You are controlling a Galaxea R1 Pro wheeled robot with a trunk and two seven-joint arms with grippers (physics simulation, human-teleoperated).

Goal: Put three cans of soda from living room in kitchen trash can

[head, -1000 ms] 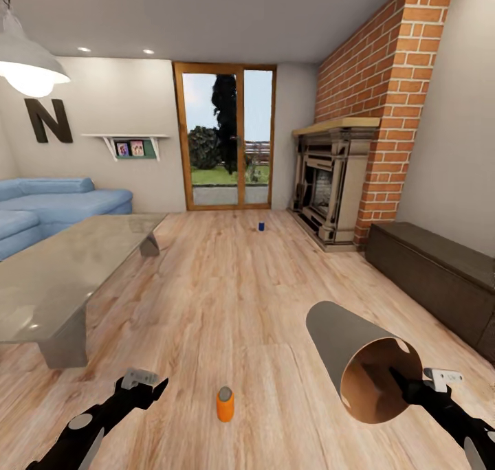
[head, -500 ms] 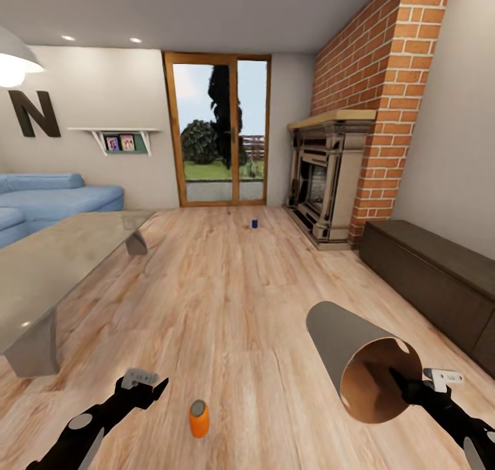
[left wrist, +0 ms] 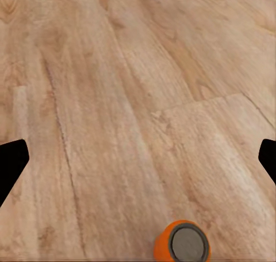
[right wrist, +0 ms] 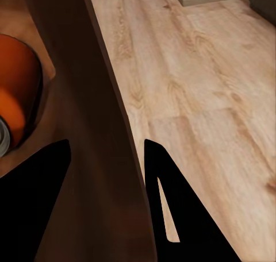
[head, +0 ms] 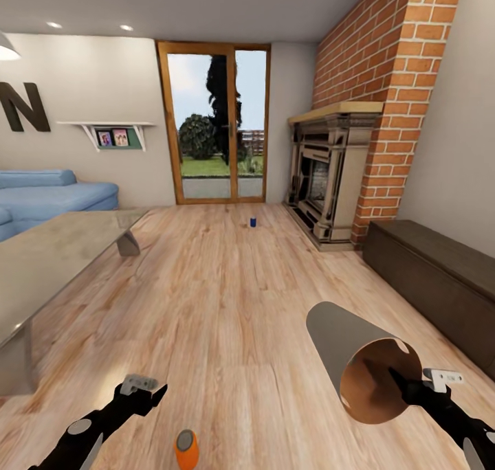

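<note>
An orange can of soda (head: 185,449) with a grey top stands upright on the wood floor, close in front of me; in the left wrist view this can (left wrist: 181,246) lies short of the fingers. My left gripper (head: 142,389) hovers open just to its left, holding nothing. A dark blue can (head: 253,222) stands far off on the floor near the glass door. My right gripper (head: 405,389) is shut on the rim of the light-grey trash can (head: 344,339), which is tilted with its mouth toward me. Inside the bin an orange can shape (right wrist: 11,101) shows past its wall (right wrist: 109,176).
This is the living room. A grey low table (head: 48,264) and a blue sofa (head: 55,194) stand at the left. The beige fireplace (head: 330,174), brick chimney (head: 392,78) and long dark cabinet (head: 440,277) line the right. A glass door (head: 213,123) is straight ahead.
The whole view has advanced and shifted: the table slid left and the orange can dropped toward the picture's lower edge. Both arms keep their pose, and the bin stays in the right gripper.
</note>
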